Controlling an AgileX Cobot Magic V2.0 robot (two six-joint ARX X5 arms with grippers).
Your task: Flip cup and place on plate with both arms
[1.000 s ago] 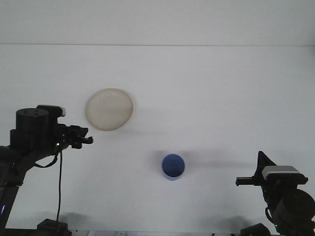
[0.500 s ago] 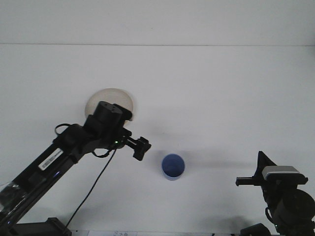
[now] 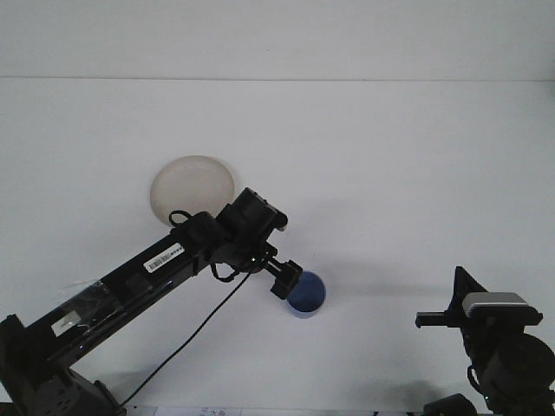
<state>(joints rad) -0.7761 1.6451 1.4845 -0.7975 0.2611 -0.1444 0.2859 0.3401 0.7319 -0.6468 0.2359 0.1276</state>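
A blue cup (image 3: 309, 295) stands on the white table near the middle front, its open blue mouth facing the camera. My left gripper (image 3: 286, 280) has reached out over the cup's left edge and partly covers it. A cream plate (image 3: 191, 187) lies behind and to the left, its lower right rim hidden by the left arm. My right gripper (image 3: 434, 319) rests low at the front right, well away from the cup.
The left arm (image 3: 165, 260) stretches diagonally from the bottom left corner toward the cup, with a black cable hanging under it. The table's back edge (image 3: 277, 80) runs across the top of the view.
The left arm swung out from the left edge, passed in front of the plate, and now its gripper is at the cup's left side. The right arm stayed still.
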